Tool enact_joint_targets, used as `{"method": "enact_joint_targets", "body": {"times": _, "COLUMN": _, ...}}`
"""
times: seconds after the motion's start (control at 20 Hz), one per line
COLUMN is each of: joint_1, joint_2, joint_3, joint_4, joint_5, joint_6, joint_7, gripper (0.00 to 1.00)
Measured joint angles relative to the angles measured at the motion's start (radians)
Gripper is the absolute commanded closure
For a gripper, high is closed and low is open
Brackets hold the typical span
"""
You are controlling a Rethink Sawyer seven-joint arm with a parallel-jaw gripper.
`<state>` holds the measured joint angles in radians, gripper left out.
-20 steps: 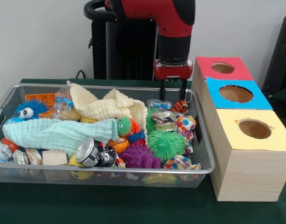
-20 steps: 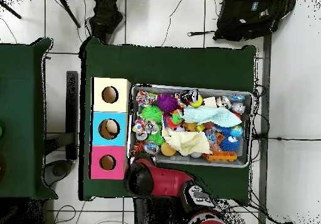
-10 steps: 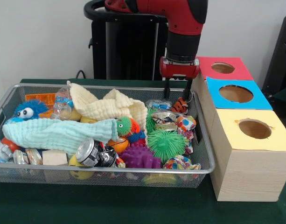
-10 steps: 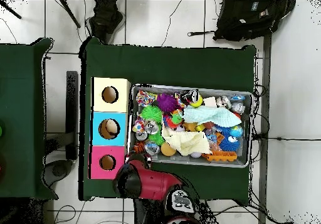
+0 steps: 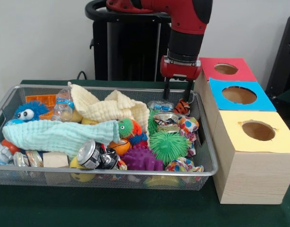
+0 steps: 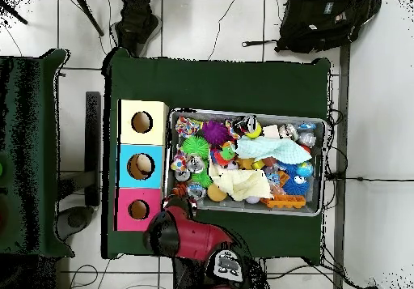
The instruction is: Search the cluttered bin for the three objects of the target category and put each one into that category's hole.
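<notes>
Tool empty, fingers apart, bottle just below

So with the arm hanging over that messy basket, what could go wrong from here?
Mostly grabbing the wrong thing. The gripper hangs open over the bin's far corner, where a clear bottle lies packed against a striped toy and a shiny can, so it might pinch those instead. Another bottle is half tucked under the cream cloth and could be missed. The red hole is small, so a drop might miss.
</notes>
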<state>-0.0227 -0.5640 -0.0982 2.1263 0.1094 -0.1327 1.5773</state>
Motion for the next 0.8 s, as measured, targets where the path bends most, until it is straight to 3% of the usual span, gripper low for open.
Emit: {"method": "enact_joint_targets", "body": {"times": 0.8, "joint_1": 0.048, "joint_2": 0.002, "joint_3": -0.068, "joint_4": 0.000, "joint_5": 0.052, "joint_6": -0.001, "joint_7": 0.000, "gripper": 0.00}}
